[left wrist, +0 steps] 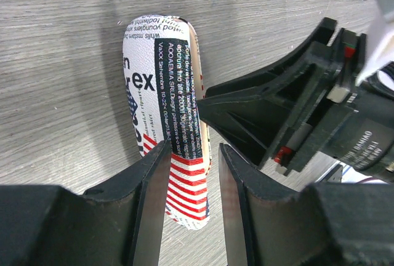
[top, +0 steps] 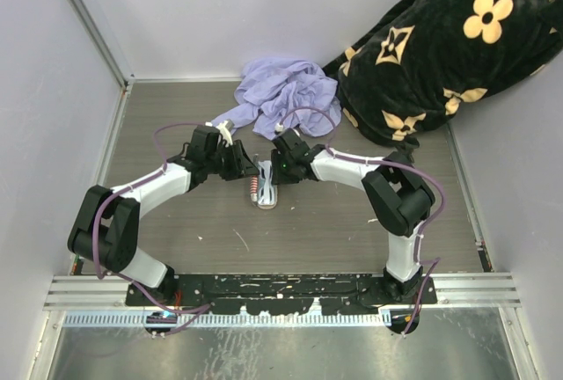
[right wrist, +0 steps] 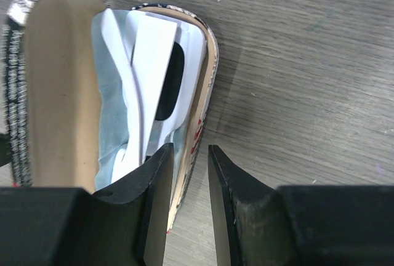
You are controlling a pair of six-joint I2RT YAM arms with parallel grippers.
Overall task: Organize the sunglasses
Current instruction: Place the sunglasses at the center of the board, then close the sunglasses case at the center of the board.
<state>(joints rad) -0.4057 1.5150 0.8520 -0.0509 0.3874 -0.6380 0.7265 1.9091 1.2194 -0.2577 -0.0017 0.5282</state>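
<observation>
Left gripper point(left wrist: 194, 150) jaws narrowly parted, above the flag-striped end of the printed glasses case point(left wrist: 157, 75); right gripper point(right wrist: 189, 152) jaws nearly closed, around the case's side wall, one finger inside, one outside. The right wrist view shows the case open, with the white-framed sunglasses point(right wrist: 154, 87) folded inside on a light-blue cloth point(right wrist: 111, 118); the left wrist view shows just the printed outside. Top view shows both grippers meeting over the case on the table point(top: 334, 230), with a purple cloth point(top: 286, 90) and black flower-print blanket point(top: 440, 46) behind.
</observation>
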